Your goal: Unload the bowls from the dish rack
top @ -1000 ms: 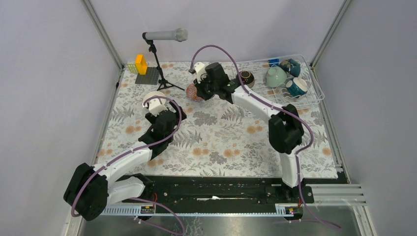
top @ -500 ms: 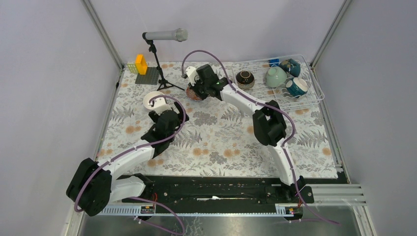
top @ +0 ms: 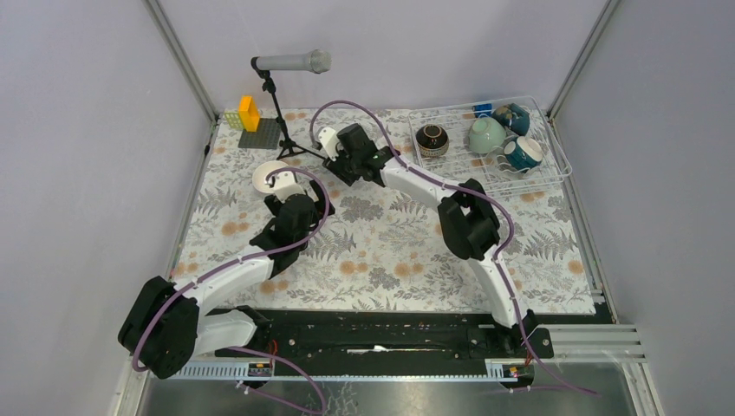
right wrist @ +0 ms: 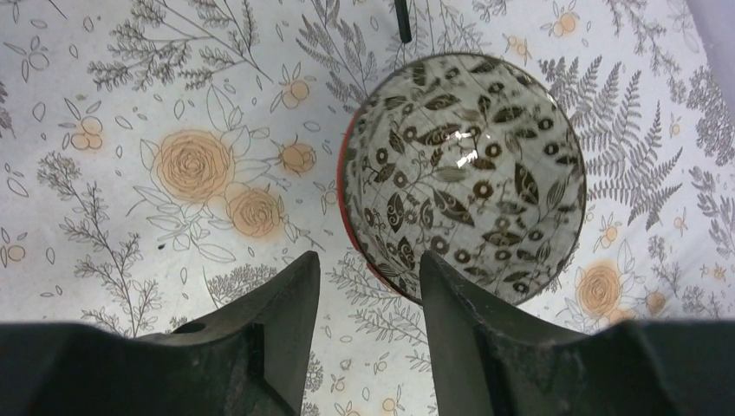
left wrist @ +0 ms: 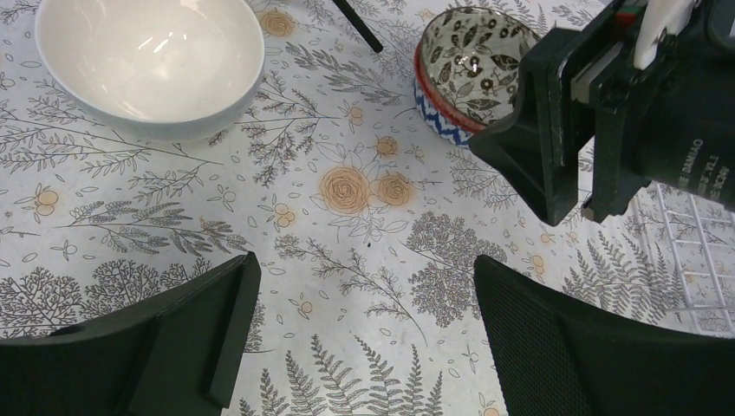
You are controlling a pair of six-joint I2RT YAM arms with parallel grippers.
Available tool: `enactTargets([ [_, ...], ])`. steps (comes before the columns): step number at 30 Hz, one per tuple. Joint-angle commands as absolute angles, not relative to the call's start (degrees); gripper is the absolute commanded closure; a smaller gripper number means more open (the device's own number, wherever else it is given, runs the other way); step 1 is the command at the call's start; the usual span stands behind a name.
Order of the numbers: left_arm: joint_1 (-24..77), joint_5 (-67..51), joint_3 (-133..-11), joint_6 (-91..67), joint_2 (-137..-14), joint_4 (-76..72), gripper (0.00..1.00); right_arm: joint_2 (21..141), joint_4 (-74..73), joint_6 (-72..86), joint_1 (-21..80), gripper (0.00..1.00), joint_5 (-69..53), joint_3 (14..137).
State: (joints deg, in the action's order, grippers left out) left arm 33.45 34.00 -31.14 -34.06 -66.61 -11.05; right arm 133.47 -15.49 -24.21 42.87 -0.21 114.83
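A grey floral-patterned bowl (right wrist: 464,173) with a red and blue outside stands upright on the flowered cloth; it also shows in the left wrist view (left wrist: 468,56). My right gripper (right wrist: 368,270) is open, with the bowl's near rim between its fingers; in the top view (top: 336,163) it covers the bowl. A white bowl (left wrist: 147,61) stands upright on the cloth to the left (top: 270,173). My left gripper (left wrist: 364,282) is open and empty above bare cloth, short of both bowls. The dish rack (top: 555,169) holds dark brown (top: 432,139), mint green (top: 485,134), teal (top: 523,153) and blue-patterned (top: 511,115) bowls.
A microphone (top: 290,62) on a black tripod stand (top: 290,149) stands just behind the two bowls; one leg reaches near the floral bowl (right wrist: 401,22). A yellow block on a grey plate (top: 251,121) sits at the back left corner.
My right gripper has come down; its jaws now stand open. My left arm has shifted slightly.
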Motion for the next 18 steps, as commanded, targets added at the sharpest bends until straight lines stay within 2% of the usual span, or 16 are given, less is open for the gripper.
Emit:
enactTargets([
  [1, 33.57, 32.65, -32.51, -33.37, -65.29, -13.49, 0.01, 125.93, -10.06, -22.87, 43.24, 0.47, 1.43, 110.86],
  [5, 33.57, 28.56, -30.96, -31.89, -64.84, -16.45, 0.01, 121.11, -6.55, -18.58, 43.24, 0.46, 4.38, 105.81],
  [10, 33.5, 18.87, -28.88, -28.63, -65.61, -22.45, 0.01, 111.33, 1.1, -14.32, 43.2, 0.44, 8.56, 93.73],
  [16, 33.49, 13.97, -28.61, -26.61, -65.87, -24.2, 0.01, 101.4, 6.75, -12.48, 42.75, 0.24, 22.11, 83.93],
  [18, 33.54, 12.18, -28.46, -25.72, -65.68, -24.89, 0.01, 98.9, 5.41, -9.61, 41.8, 0.22, 23.73, 83.37],
])
